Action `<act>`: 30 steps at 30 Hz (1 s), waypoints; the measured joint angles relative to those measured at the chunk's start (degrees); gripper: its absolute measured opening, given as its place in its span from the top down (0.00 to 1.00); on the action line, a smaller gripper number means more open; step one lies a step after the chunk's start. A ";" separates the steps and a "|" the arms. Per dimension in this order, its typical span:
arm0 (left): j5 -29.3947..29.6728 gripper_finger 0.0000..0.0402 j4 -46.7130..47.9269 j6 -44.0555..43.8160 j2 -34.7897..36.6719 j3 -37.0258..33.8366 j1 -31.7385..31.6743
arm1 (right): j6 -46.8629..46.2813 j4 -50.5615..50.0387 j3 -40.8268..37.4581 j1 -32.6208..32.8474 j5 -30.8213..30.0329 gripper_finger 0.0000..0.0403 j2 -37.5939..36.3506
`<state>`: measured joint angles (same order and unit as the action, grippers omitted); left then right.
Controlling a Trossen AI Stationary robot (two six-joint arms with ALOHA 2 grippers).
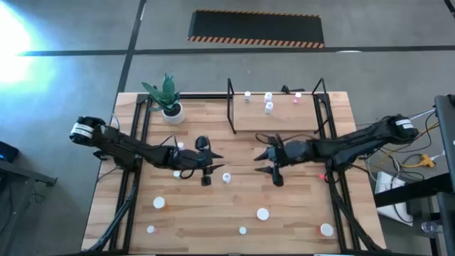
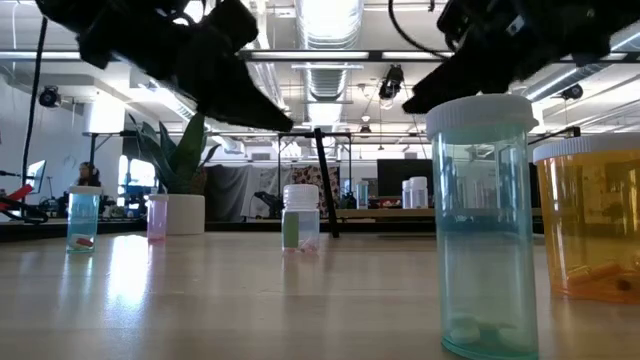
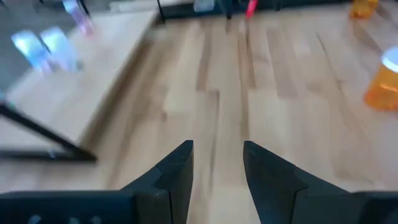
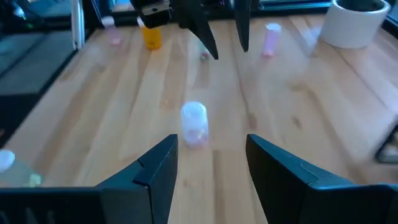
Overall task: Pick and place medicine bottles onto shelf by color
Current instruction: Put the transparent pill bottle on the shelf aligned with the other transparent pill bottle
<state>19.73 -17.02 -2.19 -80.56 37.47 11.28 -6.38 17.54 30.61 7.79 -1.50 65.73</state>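
Left gripper (image 1: pixel 213 165): over the middle of the table, just left of a white-capped bottle (image 1: pixel 227 177); its wrist view shows the two dark fingers (image 3: pixel 174 174) parted with bare wood between them, holding nothing.
Right gripper (image 1: pixel 266 162): over the middle of the table, facing the left one; its wrist view shows the fingers (image 4: pixel 155 171) spread with nothing between them, and the small white-capped bottle (image 4: pixel 194 123) standing on the wood ahead of the gap, apart from both fingers.
Shelf (image 1: pixel 274 121): at the far middle of the table, a light board inside black posts; the high view shows four small bottles (image 1: pixel 269 107) standing along its far edge.
Loose bottles, high view: white caps scattered over the near half of the table, among them one at near left (image 1: pixel 159 203), one at near middle (image 1: pixel 263 213) and one at near right (image 1: pixel 326 229). Colours cannot be told from above.
Low view only: tints show here: a blue-green bottle (image 2: pixel 482 225) close up, an orange one (image 2: pixel 590 220) beside it, a pale one (image 2: pixel 300 217) mid-table, a teal one (image 2: pixel 83 218) and a pink one (image 2: pixel 157 217) farther left.
Plant pot (image 1: pixel 172 111): at the far left of the table, beside the shelf.
Left wrist view only: an orange bottle (image 3: pixel 384 84) off to one side, blurred.
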 joint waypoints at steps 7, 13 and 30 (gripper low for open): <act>-0.02 0.69 7.15 -9.80 3.04 -2.07 2.76 | 1.26 11.25 1.30 0.09 -0.02 0.53 14.94; 0.71 0.69 2.92 -10.55 0.63 -3.28 2.77 | 4.74 11.60 9.87 0.09 1.94 0.39 27.40; 1.81 0.69 -3.42 -9.23 -1.77 -4.13 2.57 | 7.57 11.47 22.03 0.17 1.93 0.50 40.88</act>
<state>21.54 -20.44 -11.42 -82.32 33.34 13.85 1.19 29.01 52.65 7.96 0.43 106.60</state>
